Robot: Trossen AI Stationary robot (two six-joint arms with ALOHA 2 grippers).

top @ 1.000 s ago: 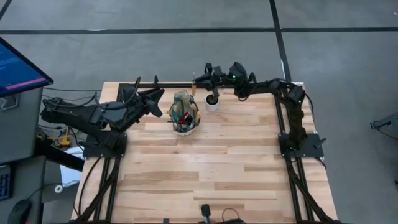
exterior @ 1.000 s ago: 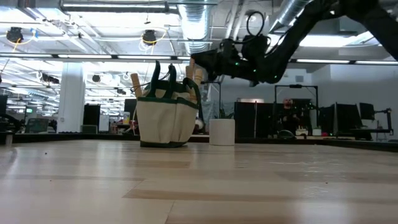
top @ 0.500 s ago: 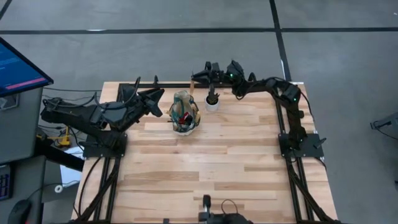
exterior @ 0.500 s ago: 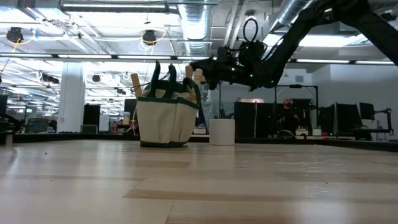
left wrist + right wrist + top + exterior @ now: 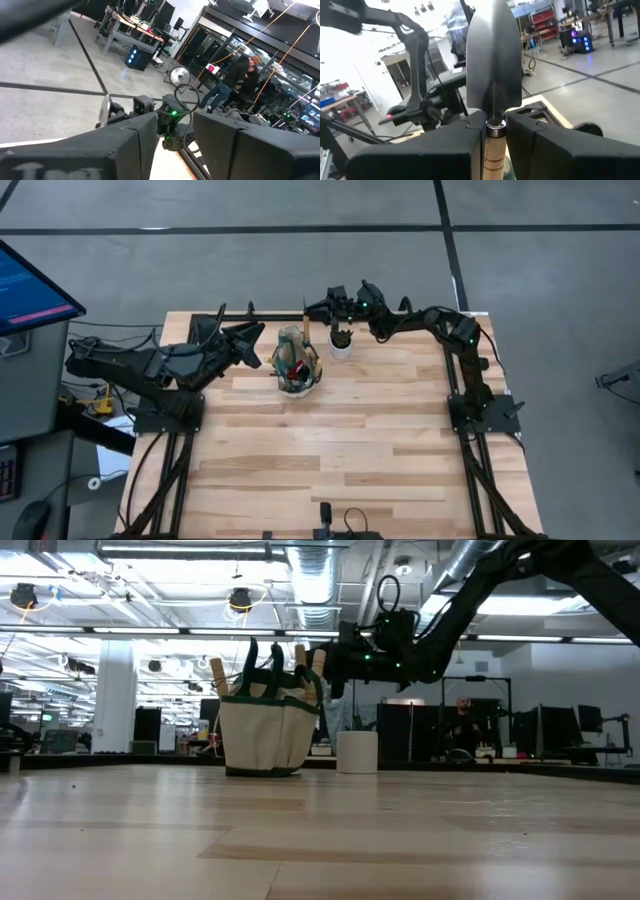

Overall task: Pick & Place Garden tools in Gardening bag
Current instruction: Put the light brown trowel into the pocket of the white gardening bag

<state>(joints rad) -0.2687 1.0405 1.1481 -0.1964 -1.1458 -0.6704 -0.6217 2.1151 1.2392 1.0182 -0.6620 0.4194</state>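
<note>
Right gripper (image 5: 312, 308): clenched on a trowel (image 5: 493, 75) at the neck where the silver blade meets the wooden handle; held above the table's far edge, between the gardening bag and the white pot (image 5: 341, 347).
Gardening bag (image 5: 298, 365): upright on the table (image 5: 350, 440), wooden handles protruding from the top.
Left gripper (image 5: 252, 340): well above and to the left of the bag, fingers parted, holding nothing.

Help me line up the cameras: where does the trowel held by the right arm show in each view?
High view: trowel at the table's far edge, just beyond the gardening bag.
Low view: its handle right of the bag's top, in the right gripper.
Left wrist view: cannot tell.
Right wrist view: blade centre frame.
Shared landmark: the bag.
</note>
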